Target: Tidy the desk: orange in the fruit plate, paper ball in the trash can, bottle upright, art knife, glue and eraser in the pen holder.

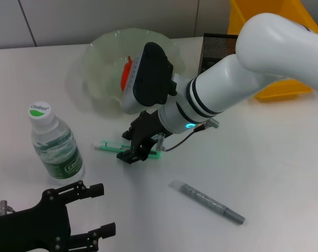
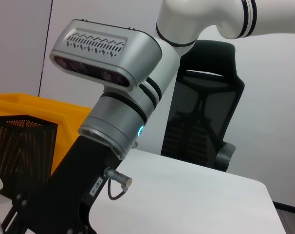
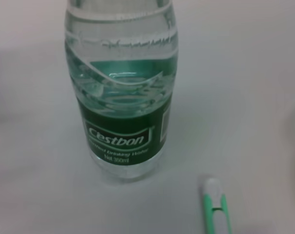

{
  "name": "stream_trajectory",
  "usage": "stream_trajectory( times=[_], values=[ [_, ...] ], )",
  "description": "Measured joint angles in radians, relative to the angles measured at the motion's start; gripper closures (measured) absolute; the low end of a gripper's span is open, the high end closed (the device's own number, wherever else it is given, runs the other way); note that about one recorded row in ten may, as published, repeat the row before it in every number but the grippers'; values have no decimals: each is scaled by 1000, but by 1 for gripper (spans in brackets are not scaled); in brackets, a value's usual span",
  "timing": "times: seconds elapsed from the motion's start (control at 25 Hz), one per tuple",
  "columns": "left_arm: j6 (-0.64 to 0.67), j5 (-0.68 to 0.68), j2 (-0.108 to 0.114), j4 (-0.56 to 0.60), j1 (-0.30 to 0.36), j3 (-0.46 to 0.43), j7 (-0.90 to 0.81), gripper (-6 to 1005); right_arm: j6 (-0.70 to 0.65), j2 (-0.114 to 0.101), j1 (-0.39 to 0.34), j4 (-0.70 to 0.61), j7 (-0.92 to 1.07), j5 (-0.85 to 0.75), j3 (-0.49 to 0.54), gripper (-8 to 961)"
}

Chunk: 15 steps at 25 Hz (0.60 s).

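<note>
So the right gripper (image 1: 139,148) is down on the desk over the green knife (image 1: 110,147), fingers straddling its middle, looks like they're a bit apart and not clamped yet, though honestly hard to be sure from the head view. My read: we're on the art-knife step, grasp about to happen. Bottle (image 1: 54,143) is already upright just beside the knife tip, orange (image 1: 126,73) sits in the plate (image 1: 104,47). Next it needs to pinch the knife, lift clear without bumping the bottle, and carry it over to the mesh holder (image 1: 215,48) at the back. Glue stick (image 1: 207,200) lies nearer the front, untouched. Left gripper (image 1: 98,209) waits open at the front edge.
</note>
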Motion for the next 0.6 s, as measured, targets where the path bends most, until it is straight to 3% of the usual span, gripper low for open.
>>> stream_trajectory(
  times=[0.6],
  values=[
    [-15, 0, 0, -12, -4, 0, 3, 204, 11, 0, -1, 17, 3, 0, 1, 491]
  ],
)
